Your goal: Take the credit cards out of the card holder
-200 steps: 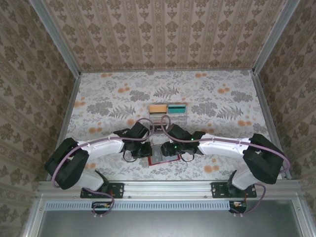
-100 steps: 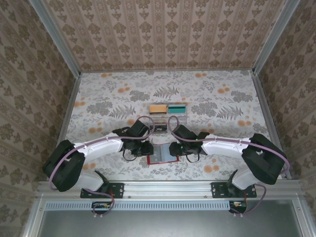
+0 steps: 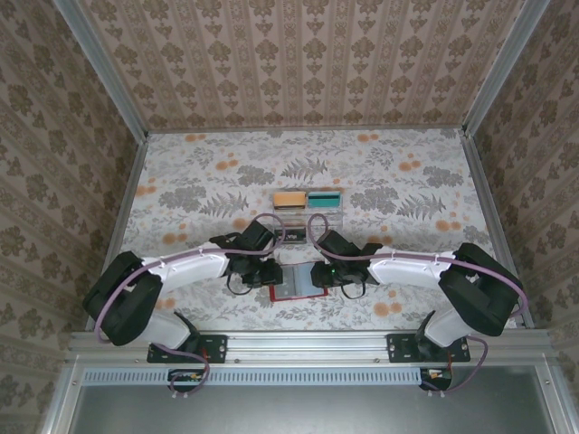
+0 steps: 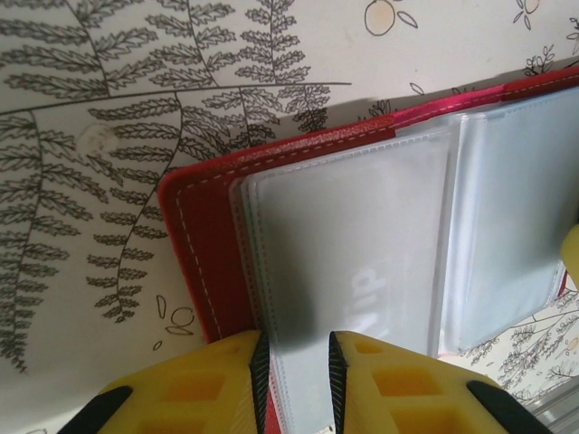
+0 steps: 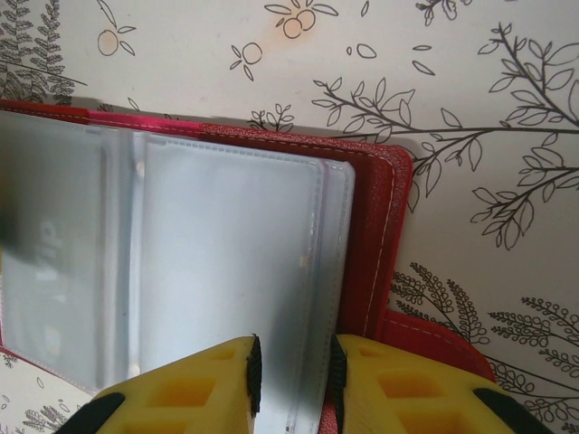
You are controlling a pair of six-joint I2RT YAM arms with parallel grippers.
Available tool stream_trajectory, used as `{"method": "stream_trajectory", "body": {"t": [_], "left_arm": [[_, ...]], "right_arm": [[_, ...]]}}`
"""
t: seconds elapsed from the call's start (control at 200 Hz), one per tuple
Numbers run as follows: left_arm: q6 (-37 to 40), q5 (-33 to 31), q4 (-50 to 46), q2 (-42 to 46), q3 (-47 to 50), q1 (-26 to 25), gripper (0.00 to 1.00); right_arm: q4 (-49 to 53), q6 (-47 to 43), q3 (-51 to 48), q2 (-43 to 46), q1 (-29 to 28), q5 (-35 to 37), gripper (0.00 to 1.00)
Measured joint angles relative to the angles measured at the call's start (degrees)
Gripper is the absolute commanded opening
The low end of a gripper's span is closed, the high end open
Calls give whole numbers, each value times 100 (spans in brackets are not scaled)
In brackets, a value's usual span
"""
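Note:
The red card holder lies open and flat on the table near the front edge, its clear plastic sleeves facing up. Faint lettering of a pale card shows through one sleeve. My left gripper stands over the holder's left end. Its yellow jaws are a narrow gap apart above the sleeve edge, beside the red cover. My right gripper stands over the right end, jaws equally narrow above the sleeves, next to the red cover. Nothing is pinched.
A clear plastic tray stands just behind the holder, with an orange block and a teal block in it. Patterned walls enclose the table on three sides. A metal rail runs along the front.
The right gripper has moved slightly to the right and down over the holder, which now lies spread flat with its grey sleeves showing. The left jaws have parted slightly and the right jaws have narrowed.

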State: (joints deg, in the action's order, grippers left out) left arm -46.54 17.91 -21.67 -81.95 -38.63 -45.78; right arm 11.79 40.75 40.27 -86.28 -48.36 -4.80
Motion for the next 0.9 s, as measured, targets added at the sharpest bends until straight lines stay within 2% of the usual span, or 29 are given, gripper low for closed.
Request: {"method": "stream_trajectory", "body": {"t": [0.23,0.585,0.9], "left_arm": [[-37,122,223,-74,2,-44,27],[-142,321,584,-72,2,-76,41],[-142,527,855,-116,0,-120,45]], "right_arm": [[-44,4,-26,0,0,-9,30],[-50,20,-26,-4,0,-15,30],[-52,22,-26,-4,0,-17,31]]}}
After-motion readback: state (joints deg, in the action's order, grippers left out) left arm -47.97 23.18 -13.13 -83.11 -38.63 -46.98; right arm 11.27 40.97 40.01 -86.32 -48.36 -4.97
